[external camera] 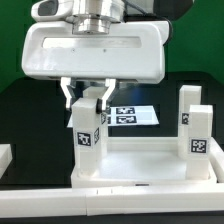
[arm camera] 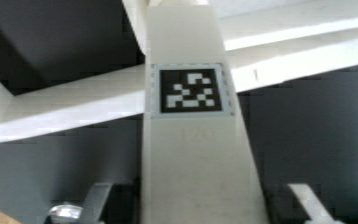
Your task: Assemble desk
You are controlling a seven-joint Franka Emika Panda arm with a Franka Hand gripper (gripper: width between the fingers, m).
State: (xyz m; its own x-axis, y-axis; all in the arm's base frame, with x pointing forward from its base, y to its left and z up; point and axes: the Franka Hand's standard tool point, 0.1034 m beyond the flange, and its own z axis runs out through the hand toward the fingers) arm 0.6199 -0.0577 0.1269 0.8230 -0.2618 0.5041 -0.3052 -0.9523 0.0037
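Legs first, going left to right in the exterior view: I see one white square leg [external camera: 86, 140] with a checkered tag standing upright at the desk top's [external camera: 140, 165] near corner, my gripper [external camera: 88, 100] closed around its upper end. Behind lies the marker board [external camera: 133, 115]. Two more tagged legs [external camera: 196, 135] stand upright on the right corners.

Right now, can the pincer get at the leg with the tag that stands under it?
Yes. The pincer is already directly above that leg, its fingers on either side of the leg's top, and nothing lies between them. The fingers already press the leg.
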